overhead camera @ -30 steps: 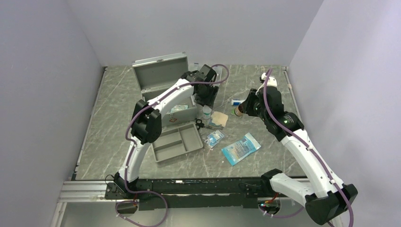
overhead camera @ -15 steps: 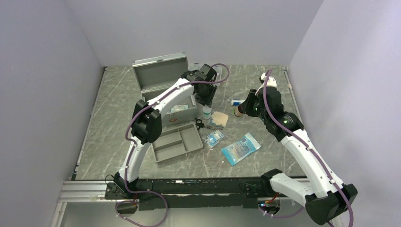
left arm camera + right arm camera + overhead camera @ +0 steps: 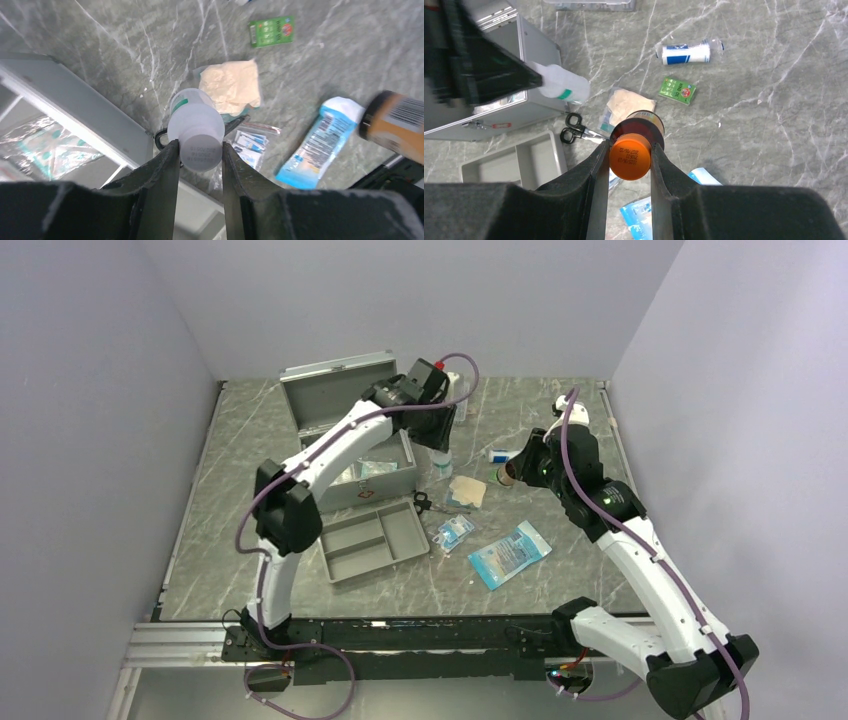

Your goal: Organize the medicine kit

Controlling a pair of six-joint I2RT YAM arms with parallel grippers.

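Left arm (image 3: 335, 440) stretched far forward, elbow raised, wrist angled down. Left jaws clamped either side of white bottle (image 3: 196, 135) at its cap. Right arm (image 3: 640, 550) bent at elbow, leaning in toward centre, wrist pointing inward. Right jaws pinch orange-capped bottle (image 3: 630, 155) at the cap.

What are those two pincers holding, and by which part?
Left pincer: white bottle, by its cap. Right pincer: amber bottle, by its orange cap.
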